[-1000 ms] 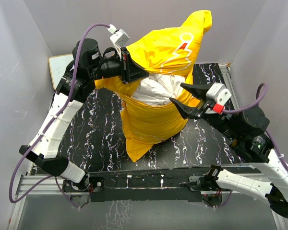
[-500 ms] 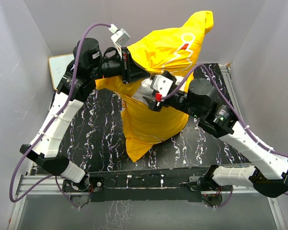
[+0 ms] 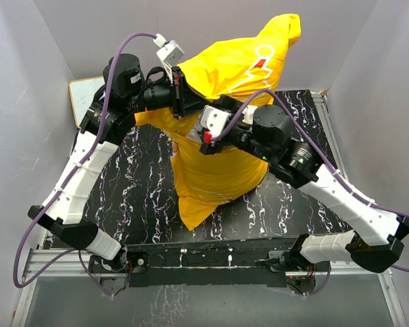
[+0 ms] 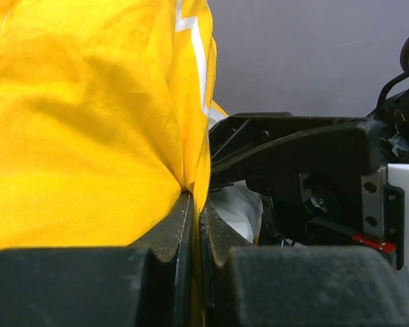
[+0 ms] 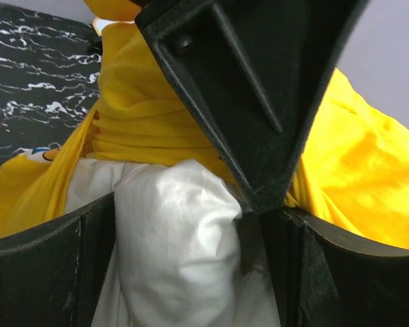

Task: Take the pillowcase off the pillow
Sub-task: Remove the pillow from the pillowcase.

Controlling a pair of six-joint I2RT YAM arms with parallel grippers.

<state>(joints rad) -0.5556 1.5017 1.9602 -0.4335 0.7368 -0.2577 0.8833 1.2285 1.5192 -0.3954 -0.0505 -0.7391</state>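
The pillowcase [image 3: 215, 174] is seen standing tall on the black marbled bench [image 3: 133, 194], with the white pillow [image 5: 160, 266] exposed at its open middle. A fold of the yellow fabric is clamped in the left tool [image 4: 196, 197]. The right tool [image 5: 187, 211] is spread apart around a bulge of the pillow.

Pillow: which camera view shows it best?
Right wrist: the white pillow bulges out of the yellow pillowcase, filling mid-frame. Left wrist catches only a white sliver; top external has it mostly hidden behind the right arm.
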